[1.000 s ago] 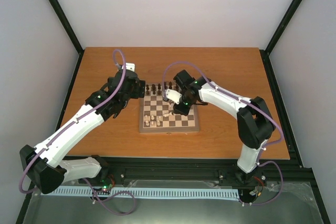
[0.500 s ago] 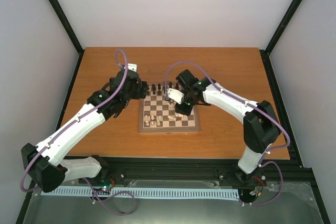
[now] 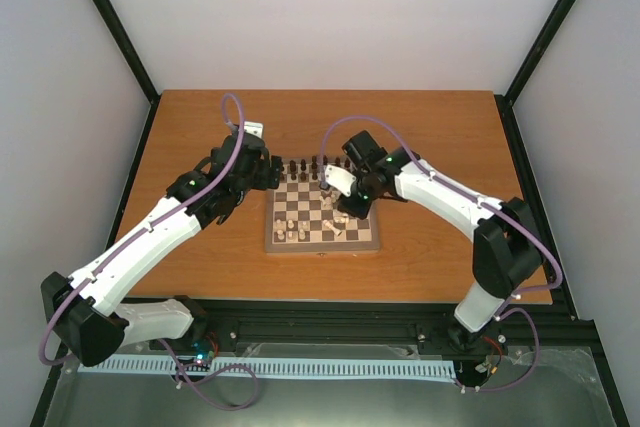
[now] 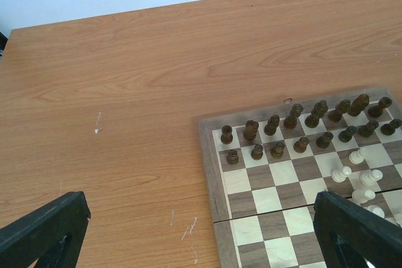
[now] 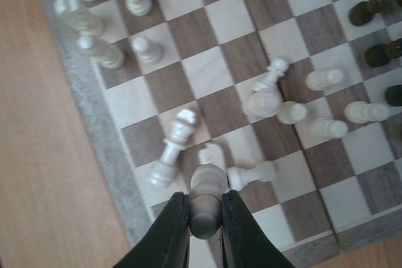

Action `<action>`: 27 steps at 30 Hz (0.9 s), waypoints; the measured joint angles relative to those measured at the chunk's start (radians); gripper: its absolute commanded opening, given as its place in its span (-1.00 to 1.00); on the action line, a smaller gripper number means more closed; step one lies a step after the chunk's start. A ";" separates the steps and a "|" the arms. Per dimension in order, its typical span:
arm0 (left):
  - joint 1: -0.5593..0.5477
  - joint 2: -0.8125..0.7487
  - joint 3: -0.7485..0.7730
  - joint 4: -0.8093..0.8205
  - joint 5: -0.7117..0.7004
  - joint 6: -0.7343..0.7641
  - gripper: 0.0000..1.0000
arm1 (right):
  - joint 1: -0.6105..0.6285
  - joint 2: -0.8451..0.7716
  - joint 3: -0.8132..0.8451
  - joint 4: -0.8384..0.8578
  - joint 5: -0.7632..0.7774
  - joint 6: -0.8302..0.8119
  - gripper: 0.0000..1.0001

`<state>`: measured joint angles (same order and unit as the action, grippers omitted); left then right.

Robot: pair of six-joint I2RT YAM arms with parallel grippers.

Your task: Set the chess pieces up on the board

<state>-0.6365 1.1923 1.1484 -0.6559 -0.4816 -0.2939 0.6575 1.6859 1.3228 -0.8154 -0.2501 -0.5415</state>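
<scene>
So I had one pale cream turned wooden chess piece (image 5: 206,196) pinched in my right gripper (image 5: 206,218), with the jaws nearly closed on its sides. From above I couldn't tell which piece it was, or whether it was off the square yet. It sat over the small checkered wooden board (image 5: 91,117), close to the brown border. Right next to it lay a toppled cream queen-looking piece (image 5: 173,149) and another fallen cream one (image 5: 251,174).

My thinking was to lift it straight up before going sideways, since those fallen pieces would roll if clipped. Then I'd keep it vertical and set it down flat beside the standing cream pieces (image 5: 88,4).

The dark brown pieces (image 4: 295,123) stood in two rows on the far side. My left gripper (image 3: 265,172) was spread wide with nothing in it, off by the board's far left corner over the orange-brown wooden table (image 4: 125,80).
</scene>
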 measured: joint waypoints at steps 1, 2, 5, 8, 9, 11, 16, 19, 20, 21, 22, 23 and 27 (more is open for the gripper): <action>0.000 0.001 0.000 0.000 0.001 0.000 1.00 | 0.000 -0.013 -0.011 0.000 -0.011 -0.005 -0.90; 0.000 0.001 0.000 0.000 0.003 0.001 0.99 | 0.000 -0.034 -0.030 -0.003 -0.029 -0.016 -0.91; 0.000 0.005 0.000 0.000 0.008 0.002 1.00 | 0.003 -0.082 -0.079 -0.005 -0.071 -0.043 -0.90; 0.000 0.009 0.001 0.000 0.013 0.003 0.99 | 0.011 -0.100 -0.127 -0.010 -0.106 -0.070 -0.91; 0.000 0.010 0.001 0.000 0.014 0.003 0.99 | 0.015 -0.100 -0.145 -0.011 -0.114 -0.077 -0.91; 0.000 0.011 0.001 0.000 0.016 0.003 0.99 | 0.023 -0.099 -0.180 -0.017 -0.128 -0.089 -0.91; 0.000 0.014 0.001 0.000 0.022 0.003 0.99 | 0.030 -0.100 -0.240 -0.011 -0.119 -0.097 -0.90; 0.000 0.019 0.001 -0.001 0.024 0.003 0.99 | 0.031 -0.100 -0.257 0.003 -0.098 -0.095 -0.90; 0.000 0.019 0.001 -0.001 0.024 0.003 1.00 | 0.031 -0.100 -0.259 0.007 -0.095 -0.095 -0.90; 0.000 0.021 0.001 -0.001 0.026 0.003 0.99 | 0.031 -0.100 -0.259 0.009 -0.094 -0.094 -0.89; 0.000 0.021 0.001 -0.001 0.026 0.003 0.99 | 0.031 -0.100 -0.259 0.012 -0.094 -0.094 -0.89; 0.000 0.022 0.001 -0.002 0.026 0.003 0.99 | 0.031 -0.100 -0.259 0.016 -0.095 -0.095 -0.89; 0.000 0.024 0.001 -0.003 0.030 0.003 1.00 | 0.032 -0.097 -0.257 0.020 -0.111 -0.095 -0.89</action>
<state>-0.6365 1.2167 1.1496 -0.6594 -0.4519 -0.2905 0.6899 1.5894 1.0657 -0.7952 -0.3614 -0.6365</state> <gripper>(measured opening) 0.997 0.121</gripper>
